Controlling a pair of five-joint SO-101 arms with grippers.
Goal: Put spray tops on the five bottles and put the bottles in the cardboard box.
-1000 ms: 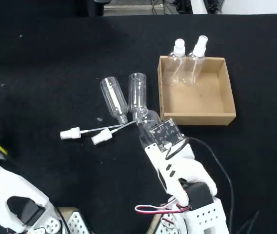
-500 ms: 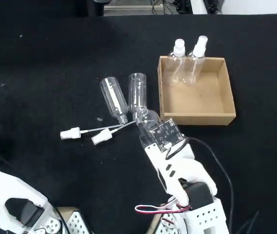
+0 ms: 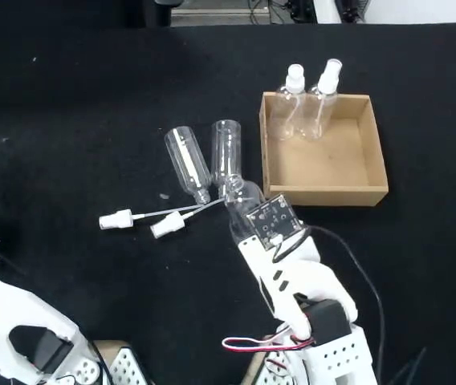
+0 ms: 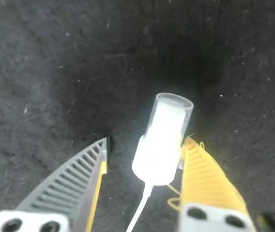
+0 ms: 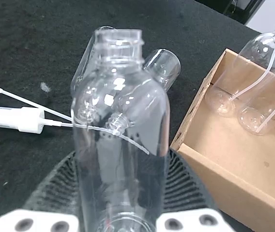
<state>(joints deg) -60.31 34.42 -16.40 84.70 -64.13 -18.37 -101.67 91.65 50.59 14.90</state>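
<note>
My right gripper (image 3: 254, 215) is shut on a clear, capless bottle (image 3: 242, 199), held upright just left of the cardboard box (image 3: 324, 195); the right wrist view has the bottle (image 5: 120, 125) between the jaws. Two more capless bottles (image 3: 186, 160) (image 3: 226, 152) lie on the cloth behind it. Two white spray tops (image 3: 116, 219) (image 3: 168, 227) with long tubes lie to their left. At the left table edge my left gripper (image 4: 146, 142) is open around a third spray top (image 4: 164, 130), which rests against the yellow finger, with a gap on the grey side. Two capped bottles (image 3: 292, 108) (image 3: 320, 104) stand in the box.
The table is covered in black cloth (image 3: 91, 96). The box floor (image 3: 332, 164) is bare in front of the two capped bottles. Cables and a white base (image 3: 332, 345) sit at the near edge behind the right arm.
The left arm has sunk lower at the left edge, and a white spray top now shows at its tip. The right arm and its bottle have not moved.
</note>
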